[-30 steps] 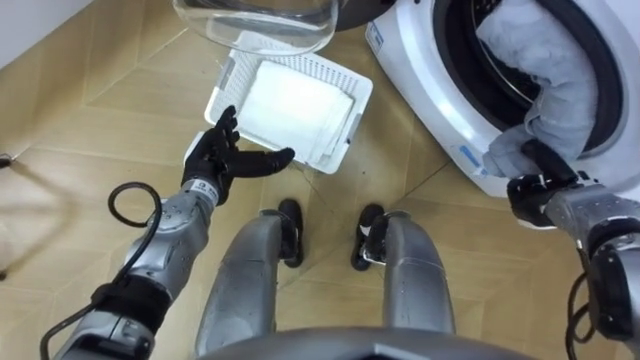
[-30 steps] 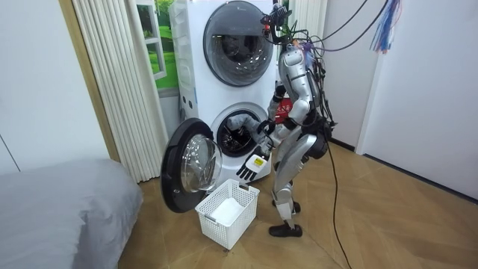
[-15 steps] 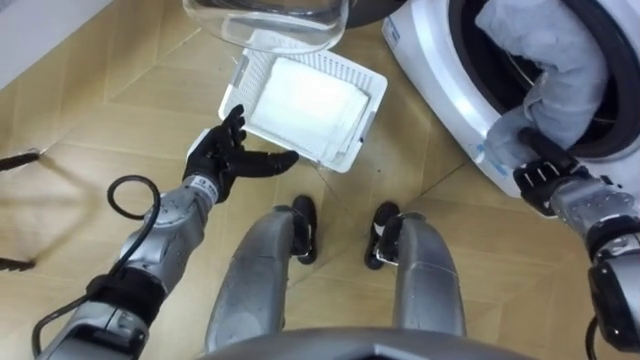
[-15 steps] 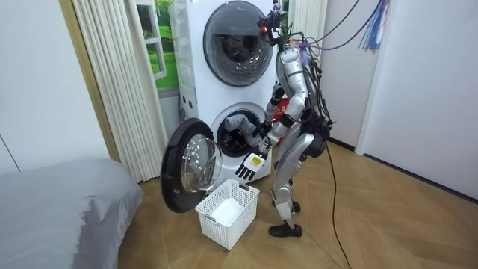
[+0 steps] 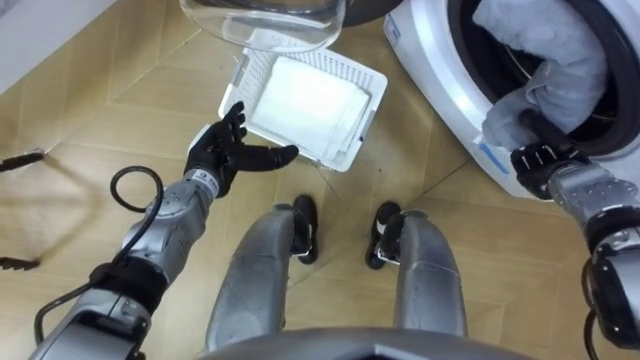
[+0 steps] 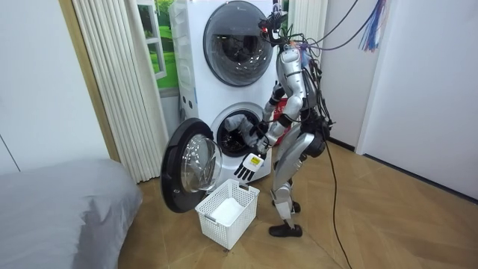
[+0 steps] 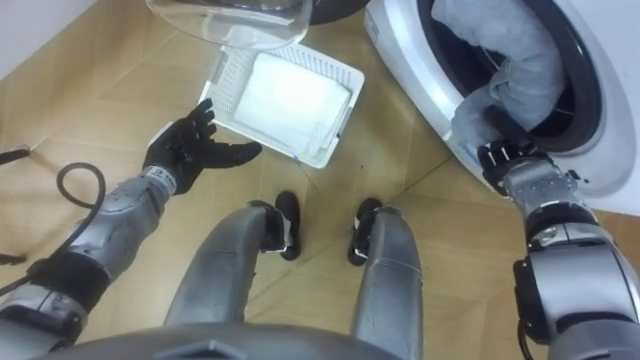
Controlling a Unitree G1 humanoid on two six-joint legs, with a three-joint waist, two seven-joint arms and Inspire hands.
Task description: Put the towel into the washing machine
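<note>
A grey towel lies bunched in the lower washing machine's open drum, with one end hanging over the front rim. My right hand is at that rim, its fingers curled on the hanging end. My left hand hovers open above the floor, just beside the white basket's near corner. In the room view I stand bent forward in front of the machine, with the left hand above the basket.
The white slatted laundry basket sits on the wooden floor with a white folded cloth inside. The machine's round glass door hangs open above it. A second machine is stacked on top, and a bed stands on the room view's left.
My right hand has moved slightly along the rim with the towel's end. The left hand stays beside the basket. The view shifted a little.
</note>
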